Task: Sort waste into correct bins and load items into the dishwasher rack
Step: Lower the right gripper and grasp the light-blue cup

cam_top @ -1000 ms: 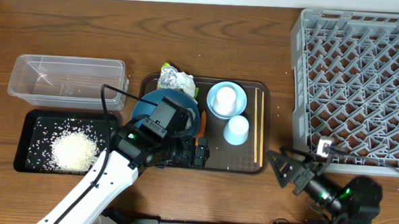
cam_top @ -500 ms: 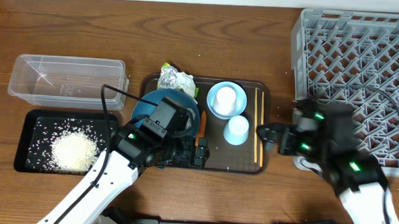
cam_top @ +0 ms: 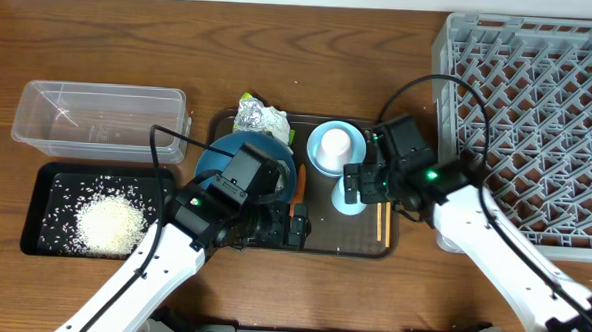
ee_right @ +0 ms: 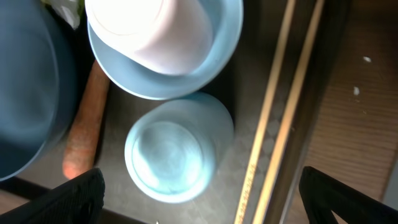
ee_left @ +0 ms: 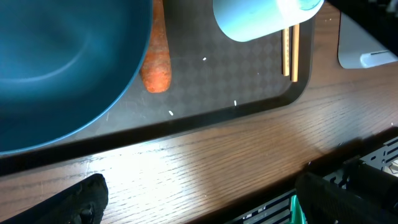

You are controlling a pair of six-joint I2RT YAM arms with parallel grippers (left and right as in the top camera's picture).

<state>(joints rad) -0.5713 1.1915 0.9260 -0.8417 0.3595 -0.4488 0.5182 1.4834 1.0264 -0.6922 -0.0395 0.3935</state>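
Upper left: clear tub (cam_top: 100, 117); below it, black tray (cam_top: 45, 190) holding the rice heap (cam_top: 108, 223). Centre: brown serving tray (cam_top: 343, 238) carrying dark blue bowl (cam_top: 221, 155), foil wrapper (cam_top: 260, 116), carrot (cam_top: 298, 186), small light blue bowl (cam_top: 316, 159) containing whitish cup (cam_top: 335, 146), light blue cup (cam_top: 349, 200) and chopsticks (cam_top: 380, 225). Left fingers (ee_left: 74, 202) spread wide, empty, at the tray's lower edge. Right fingers (ee_right: 74, 196) spread wide, empty, over the light blue cup. Right: dishwasher rack (cam_top: 538, 117).
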